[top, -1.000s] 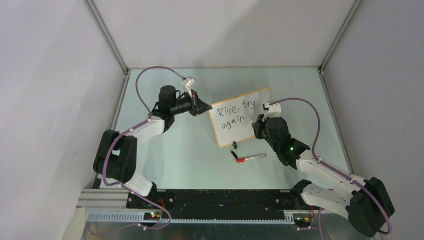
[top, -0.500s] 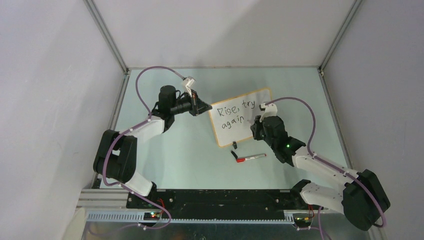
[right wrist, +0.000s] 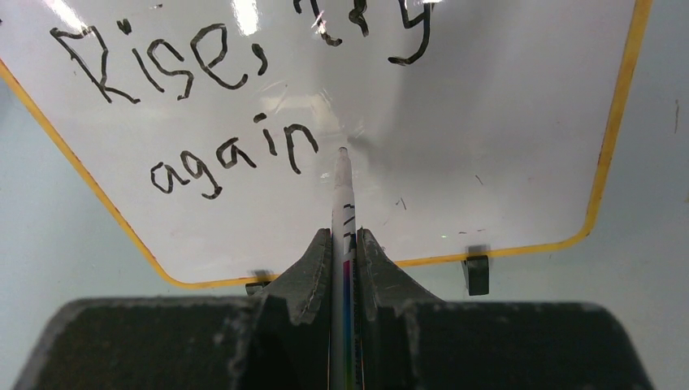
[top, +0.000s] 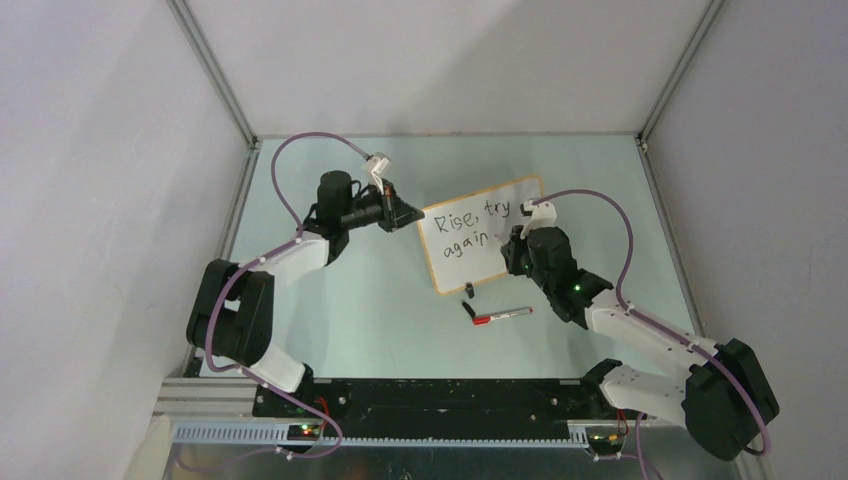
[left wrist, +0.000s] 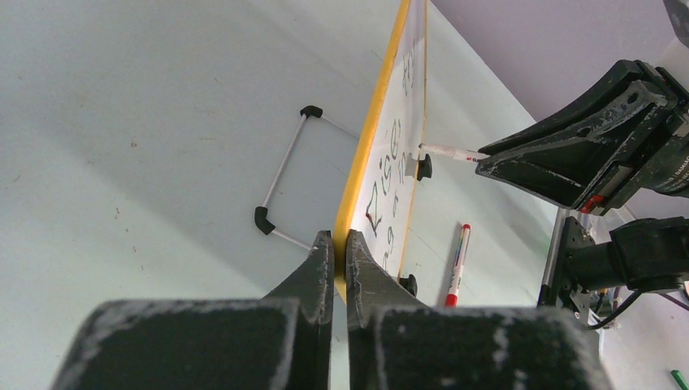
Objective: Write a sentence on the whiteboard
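Our left end effector (left wrist: 340, 237) pinches the whiteboard (left wrist: 406, 122) at nine o'clock. Our right end effector (right wrist: 344, 240) grips a marker (right wrist: 342, 185), tip just off it.

Robotics lab test cell: grey panels (top: 100, 200) on aluminium struts (top: 213, 75), green tabletop (top: 380, 300), left arm (top: 290, 258) and right arm (top: 640, 335) bolted to black rail (top: 430, 398).
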Controlling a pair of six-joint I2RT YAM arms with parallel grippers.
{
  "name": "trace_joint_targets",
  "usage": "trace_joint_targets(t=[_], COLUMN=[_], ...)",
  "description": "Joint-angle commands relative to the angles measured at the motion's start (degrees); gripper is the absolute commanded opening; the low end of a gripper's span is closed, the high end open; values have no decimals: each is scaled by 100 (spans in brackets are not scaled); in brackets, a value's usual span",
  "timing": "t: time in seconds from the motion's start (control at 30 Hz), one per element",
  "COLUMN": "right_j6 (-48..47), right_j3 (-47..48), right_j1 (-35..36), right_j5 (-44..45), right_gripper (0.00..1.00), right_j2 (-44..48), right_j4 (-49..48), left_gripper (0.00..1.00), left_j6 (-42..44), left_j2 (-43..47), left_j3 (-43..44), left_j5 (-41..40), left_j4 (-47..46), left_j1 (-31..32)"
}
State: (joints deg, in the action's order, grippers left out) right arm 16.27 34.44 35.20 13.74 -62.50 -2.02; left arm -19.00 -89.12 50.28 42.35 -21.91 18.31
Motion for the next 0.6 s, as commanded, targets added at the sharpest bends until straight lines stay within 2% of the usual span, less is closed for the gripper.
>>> trace_joint_targets(t=[0.0, 0.57], right_j6=[-35, -57], right_j3=[259, 402], right_j1=[-48, -114], right_j5=[-26, -25], right_gripper=[0, 0], right_j2=[-76, -408], right_j4=[-165, -198], left_gripper=[3, 3], left_j6=[248, 239], left_j2=[59, 94], left_j3=[100, 80], left_j5=[-104, -94], left_j4=[274, 252], left_j1=[77, 84])
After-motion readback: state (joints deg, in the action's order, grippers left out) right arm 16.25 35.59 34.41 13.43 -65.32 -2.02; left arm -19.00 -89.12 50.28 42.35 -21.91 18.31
